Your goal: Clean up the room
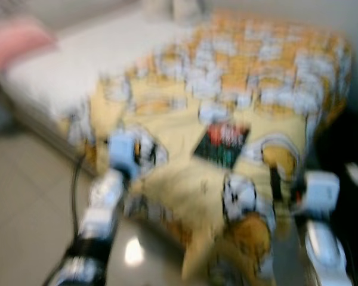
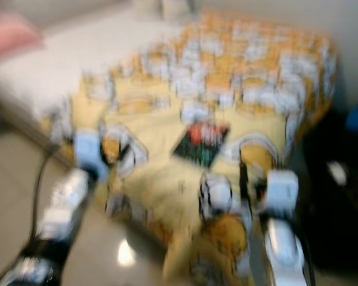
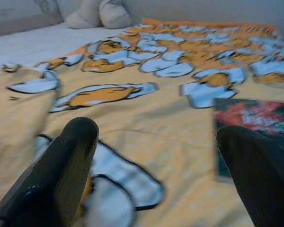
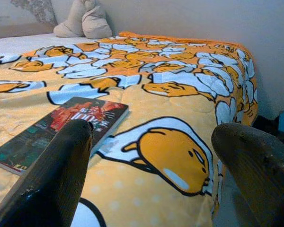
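Currently the head views are blurred, so fine detail there is uncertain. Both arms are raised toward a bed [image 1: 59,71] covered by a yellow blanket [image 4: 146,90] printed with white-and-orange egg figures.

Left gripper [image 3: 156,165]: jaws spread wide apart, holding nothing. The blanket lies directly beyond and between the fingers [image 3: 66,165]. A book [image 3: 253,118] with a dark cover and red artwork lies flat on the blanket, just past the right-hand finger as that wrist camera frames it.

Right gripper [image 4: 156,170]: jaws likewise wide apart and empty. The same book lies just ahead of one finger [image 4: 61,175], partly hidden behind it; a large egg figure sits on the blanket in the gap between the two fingers.

Two pale pillows [image 4: 83,21] rest against the wall at the far end of the bed, well beyond both sets of jaws. A pink cushion [image 1: 18,42] lies at the bed's far left corner.
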Tool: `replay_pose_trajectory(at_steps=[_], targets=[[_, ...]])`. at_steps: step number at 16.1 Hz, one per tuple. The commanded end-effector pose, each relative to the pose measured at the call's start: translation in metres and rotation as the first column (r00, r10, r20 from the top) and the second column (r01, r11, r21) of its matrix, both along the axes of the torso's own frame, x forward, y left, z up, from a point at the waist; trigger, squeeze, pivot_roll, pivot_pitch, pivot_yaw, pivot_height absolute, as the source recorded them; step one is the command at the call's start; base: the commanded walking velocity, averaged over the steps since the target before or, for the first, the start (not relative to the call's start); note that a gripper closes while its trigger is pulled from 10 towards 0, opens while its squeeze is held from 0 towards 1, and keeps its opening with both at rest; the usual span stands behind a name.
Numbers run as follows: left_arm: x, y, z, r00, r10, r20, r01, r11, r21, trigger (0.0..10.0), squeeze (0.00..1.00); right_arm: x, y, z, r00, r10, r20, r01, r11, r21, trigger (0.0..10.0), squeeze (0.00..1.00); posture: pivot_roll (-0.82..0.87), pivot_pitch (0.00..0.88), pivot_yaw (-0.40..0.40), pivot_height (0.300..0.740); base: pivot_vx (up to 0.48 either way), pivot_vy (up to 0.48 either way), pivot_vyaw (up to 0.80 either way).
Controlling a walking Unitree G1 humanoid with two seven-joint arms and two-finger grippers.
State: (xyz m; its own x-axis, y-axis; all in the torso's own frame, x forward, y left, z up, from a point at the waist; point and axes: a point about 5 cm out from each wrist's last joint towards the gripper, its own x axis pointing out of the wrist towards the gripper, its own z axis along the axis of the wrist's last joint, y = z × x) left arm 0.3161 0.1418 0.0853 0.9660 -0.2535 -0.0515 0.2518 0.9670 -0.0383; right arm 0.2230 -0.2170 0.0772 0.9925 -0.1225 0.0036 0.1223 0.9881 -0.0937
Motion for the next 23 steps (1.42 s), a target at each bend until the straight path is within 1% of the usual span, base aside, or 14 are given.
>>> replay_pose_trajectory(at_steps=[1, 2, 4, 6, 9, 13, 14, 15, 17, 18, 19, 20, 21, 23], targets=[[-0.002, 0.008, 0.0, 1.0, 0.02, -0.014, -0.021, 1.0, -0.022, 10.0, 0.0, 0.002, 0.002, 0.001, 1.0, -0.005, 0.013, 0.005, 1.0, 0.008, 10.0, 0.0, -0.09, 0.0, 0.073, 0.74, 0.0, 0.0, 0.0], [-0.006, 0.007, -0.001, 1.0, 0.006, -0.015, -0.006, 1.0, -0.02, 10.0, 0.0, 0.004, 0.0, 0.0, 1.0, -0.018, 0.009, 0.018, 1.0, 0.016, 10.0, 0.0, -0.09, 0.0, 0.079, 0.74, 0.0, 0.0, 0.77], [0.0, -0.001, 0.006, 1.0, -0.024, 0.017, 0.024, 1.0, 0.002, 10.0, 0.0, 0.009, 0.002, 0.0, 1.0, -0.022, 0.013, 0.022, 1.0, 0.017, 10.0, 0.0, -0.08, 0.0, 0.08, 0.74, 0.0, 0.0, 0.77], [0.005, -0.004, 0.012, 0.998, -0.046, 0.038, 0.046, 0.999, -0.01, 10.0, 0.0, 0.011, 0.004, 0.001, 1.0, -0.016, 0.019, 0.015, 1.0, 0.022, 10.0, 0.0, -0.08, 0.0, 0.08, 0.74, 0.42, 0.0, 0.0], [0.006, -0.006, 0.016, 0.997, -0.065, 0.046, 0.066, 0.998, -0.009, 10.0, 0.0, 0.013, 0.007, 0.0, 1.0, 0.002, 0.013, -0.002, 1.0, 0.013, 10.0, 0.0, -0.08, 0.0, 0.079, 0.74, 0.48, 0.0, 0.0], [0.01, -0.018, 0.026, 0.987, -0.137, 0.082, 0.136, 0.991, 0.009, 10.0, 0.0, 0.017, 0.012, -0.004, 1.0, 0.017, -0.001, -0.017, 1.0, 0.019, 10.0, 0.0, -0.08, 0.0, 0.085, 0.74, 0.48, 0.0, 0.0], [0.013, -0.026, 0.033, 0.977, -0.188, 0.102, 0.186, 0.982, 0.025, 10.0, 0.0, 0.025, 0.011, -0.008, 1.0, 0.004, -0.022, -0.003, 0.999, 0.038, 10.0, 0.0, -0.07, 0.0, 0.09, 0.74, 0.48, 0.0, 0.0], [0.013, -0.029, 0.034, 0.972, -0.211, 0.105, 0.208, 0.977, 0.035, 10.0, 0.0, 0.028, 0.009, -0.01, 1.0, -0.006, -0.03, 0.007, 0.999, 0.048, 10.0, 0.0, -0.07, 0.002, 0.091, 0.74, 0.48, 0.0, 0.0], [0.012, -0.034, 0.038, 0.967, -0.238, 0.093, 0.236, 0.971, 0.032, 10.0, 0.0, 0.038, 0.006, -0.011, 0.999, -0.024, -0.044, 0.027, 0.998, 0.065, 10.0, 0.0, -0.04, 0.028, 0.103, 0.74, 0.0, 0.0, 0.0], [0.009, -0.036, 0.041, 0.955, -0.283, 0.09, 0.283, 0.959, 0.01, 10.0, 0.0, 0.049, 0.003, -0.011, 0.998, -0.038, -0.054, 0.043, 0.996, 0.084, 10.0, 0.0, -0.02, 0.05, 0.109, 0.74, 0.0, 0.0, 0.0], [0.007, -0.035, 0.043, 0.951, -0.296, 0.088, 0.297, 0.955, 0.002, 10.0, 0.0, 0.053, 0.002, -0.012, 0.997, -0.048, -0.061, 0.054, 0.993, 0.101, 10.0, 0.0, 0.01, 0.071, 0.11, 0.74, 0.0, 0.0, 0.0], [0.003, -0.033, 0.044, 0.935, -0.348, 0.063, 0.35, 0.937, -0.018, 10.0, 0.0, 0.057, 0.0, -0.016, 0.995, -0.054, -0.081, 0.064, 0.989, 0.13, 10.0, 0.0, 0.03, 0.086, 0.111, 0.74, 0.0, 0.0, 0.0], [-0.002, -0.03, 0.045, 0.914, -0.404, 0.037, 0.405, 0.913, -0.043, 10.0, 0.0, 0.06, -0.002, -0.021, 0.993, -0.062, -0.101, 0.078, 0.984, 0.161, 10.0, 0.0, 0.06, 0.107, 0.111, 0.74, 0.0, 0.0, 0.0], [-0.024, -0.017, 0.034, 0.844, -0.527, -0.102, 0.517, 0.849, -0.108, 10.0, 0.0, 0.066, -0.005, -0.033, 0.984, -0.065, -0.163, 0.1, 0.97, 0.219, 10.0, 0.0, 0.13, 0.158, 0.117, 0.74, 0.0, 0.0, 0.0]])
